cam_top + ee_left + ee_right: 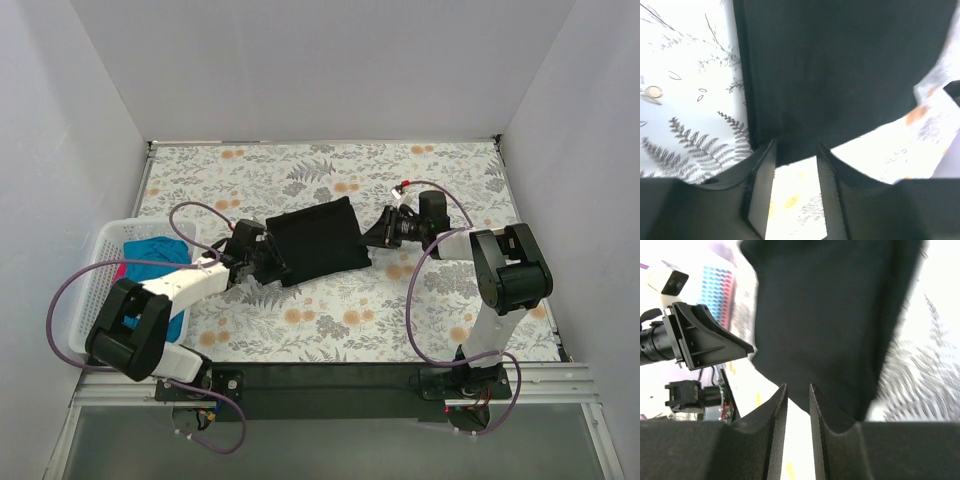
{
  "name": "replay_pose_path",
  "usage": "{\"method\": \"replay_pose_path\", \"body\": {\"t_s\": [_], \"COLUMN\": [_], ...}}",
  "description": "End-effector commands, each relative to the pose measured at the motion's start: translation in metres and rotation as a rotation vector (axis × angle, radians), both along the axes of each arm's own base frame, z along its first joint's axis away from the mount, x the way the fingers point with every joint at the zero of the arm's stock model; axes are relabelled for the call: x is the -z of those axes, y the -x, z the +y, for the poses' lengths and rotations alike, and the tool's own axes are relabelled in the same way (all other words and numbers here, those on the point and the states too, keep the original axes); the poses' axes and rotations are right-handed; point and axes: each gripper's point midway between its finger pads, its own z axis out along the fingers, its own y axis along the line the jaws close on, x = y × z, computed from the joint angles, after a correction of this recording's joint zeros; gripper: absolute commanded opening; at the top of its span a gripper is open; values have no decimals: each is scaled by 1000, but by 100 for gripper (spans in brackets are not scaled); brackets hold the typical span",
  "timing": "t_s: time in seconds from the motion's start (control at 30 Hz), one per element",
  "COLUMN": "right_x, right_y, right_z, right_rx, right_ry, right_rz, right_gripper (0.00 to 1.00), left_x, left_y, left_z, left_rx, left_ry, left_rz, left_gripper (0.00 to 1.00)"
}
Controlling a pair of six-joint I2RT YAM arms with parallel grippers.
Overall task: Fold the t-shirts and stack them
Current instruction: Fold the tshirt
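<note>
The black t-shirt (315,240) lies mid-bench as a compact, slightly skewed rectangle on the floral bench (420,330), so its folding looks done or nearly so. The step in hand seems to be the last squaring-up of this first piece, or its release.

The left fingers (760,185) sit at the shirt's left edge with a moderate gap. The cloth's corner shows between them, and its hem crosses the gap with printed bench below. The right fingers (776,425) point at the opposite edge with a narrow gap, and I see nothing clamped in it.

The teal t-shirt (155,250) and a bit of pink-red cloth (121,271) lie in the white basket (100,245) at the left, well apart from the black one.

As I judge it, the next move calls for both arms to back off without dragging the hem. The left arm, which is nearest the basket, would then lift the teal tee out and spread it flat beside the black one. Soft cloth slides easily on this surface, so a snagged fingertip could undo the fold.

Much is hard to read:
- Both wrist views are blurred and washed out.
- Whether any fingertip touches the cloth cannot be told.
- The sleeves and collar are tucked out of sight.
- The left arm covers part of the basket.
- Only a sliver of the pink-red cloth shows.
</note>
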Motion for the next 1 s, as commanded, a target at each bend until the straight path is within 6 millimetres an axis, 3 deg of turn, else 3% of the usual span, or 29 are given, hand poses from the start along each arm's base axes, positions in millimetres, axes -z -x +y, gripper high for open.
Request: {"method": "replay_pose_path", "body": {"t_s": [0.0, 0.07, 0.1, 0.13, 0.17, 0.23, 0.27, 0.37, 0.4, 0.43, 0.47, 0.5, 0.53, 0.57, 0.6, 0.63, 0.67, 0.7, 0.77, 0.87, 0.97], "right_x": [-52, -74, -74, -79, -84, -88, -89, -87, -81, -78, -58, -62, -55, -30, -28, -17, 8, 18, 40, 57, 56], "right_y": [-20, -40, -46, -53, -66, -78, -89, -109, -121, -129, -135, -145, -150, -155, -164, -169, -171, -174, -180, -182, -182], "right_z": [18, 27, 32, 36, 46, 57, 66, 76, 81, 84, 85, 90, 91, 91, 93, 90, 90, 88, 82, 70, 60], "right_rx": [-44, -32, -31, -28, -29, -34, -41, -33, -31, -24, -20, -18, -9, -2, 1, 14, 18, 24, 50, 77, 92], "right_ry": [-48, -63, -64, -68, -72, -86, -93, -101, -104, -110, -102, -113, -114, -103, -106, -105, -94, -91, -82, -76, -75], "right_rz": [-148, -204, -202, -214, -230, -239, -254, -260, -257, -246, -209, -220, -200, -158, -165, -142, -102, -87, -50, -14, -13], "right_gripper": [31, 31, 32, 32, 32, 32, 32, 32, 32, 32, 32, 32, 32, 32, 32, 32, 32, 32, 32, 32, 32], "left_x": [-51, -77, -86, -81, -95, -91, -77, -72, -57, -58, -53, -38, -34, -30, -11, -10, -4, 11, 20, 39, 40], "left_y": [-31, -54, -64, -72, -89, -101, -110, -132, -140, -151, -159, -163, -172, -179, -181, -189, -190, -190, -190, -180, -177], "left_z": [8, 7, 6, 5, 4, 2, 4, 3, 3, 6, 8, 9, 11, 18, 21, 26, 25, 26, 27, 29, 31], "left_rx": [-55, -60, -62, -59, -66, -58, -67, -78, -82, -95, -105, -110, -122, -143, -151, -169, -164, -168, -169, -176, -176], "left_ry": [-8, -5, 4, -5, 8, 14, 4, 3, -6, -2, -2, -7, -4, -8, -20, -11, 9, 12, 56, 79, 111], "left_rz": [-156, -242, -279, -274, -315, -306, -273, -268, -249, -258, -254, -222, -218, -212, -177, -173, -157, -121, -83, -23, -21], "left_gripper": [38, 41, 41, 41, 41, 38, 33, 30, 28, 27, 27, 26, 26, 26, 25, 25, 25, 25, 25, 25, 25]}}
